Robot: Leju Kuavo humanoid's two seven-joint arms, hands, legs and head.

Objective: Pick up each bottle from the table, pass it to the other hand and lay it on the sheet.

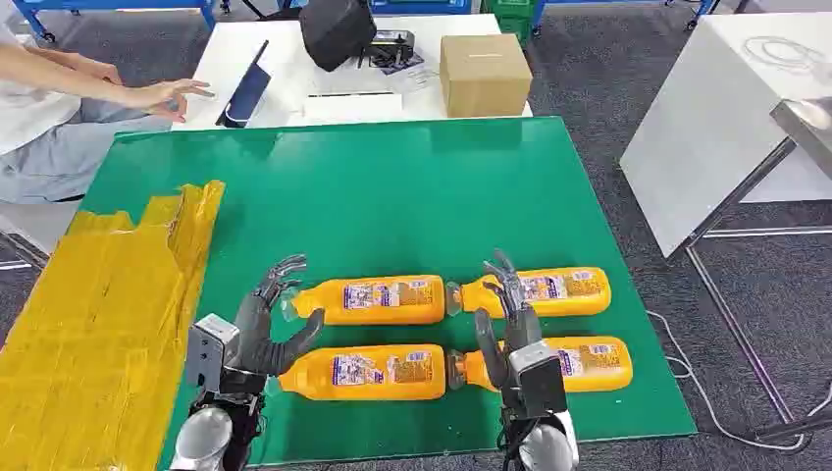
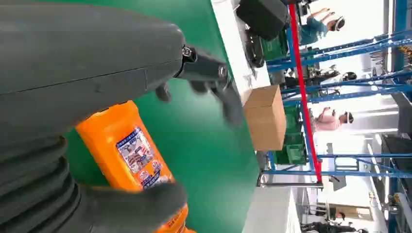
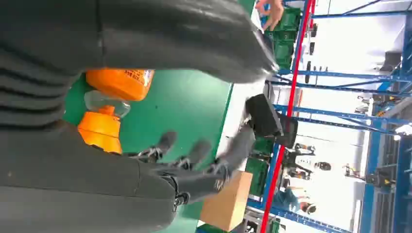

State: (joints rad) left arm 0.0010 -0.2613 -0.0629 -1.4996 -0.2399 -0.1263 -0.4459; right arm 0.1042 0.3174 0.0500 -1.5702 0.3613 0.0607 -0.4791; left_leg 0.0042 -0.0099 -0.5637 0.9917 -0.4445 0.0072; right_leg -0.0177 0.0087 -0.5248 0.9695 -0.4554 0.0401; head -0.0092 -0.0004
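Several orange bottles lie on their sides on the green table top (image 1: 392,196), in two rows. My left hand (image 1: 257,329) hovers open at the cap ends of the far left bottle (image 1: 378,300) and the near left bottle (image 1: 368,372), fingers spread and holding nothing. In the left wrist view an orange bottle (image 2: 131,150) lies under the open left hand (image 2: 209,80). My right hand (image 1: 505,314) is open above the necks of the far right bottle (image 1: 549,291) and the near right bottle (image 1: 589,361). The yellow sheet (image 1: 88,324) covers the table's left side.
A cardboard box (image 1: 484,74), a black bag (image 1: 337,29) and a dark tablet (image 1: 245,93) sit on the white table beyond. A person's hand (image 1: 167,96) reaches in at the far left. Another white table (image 1: 726,108) stands to the right.
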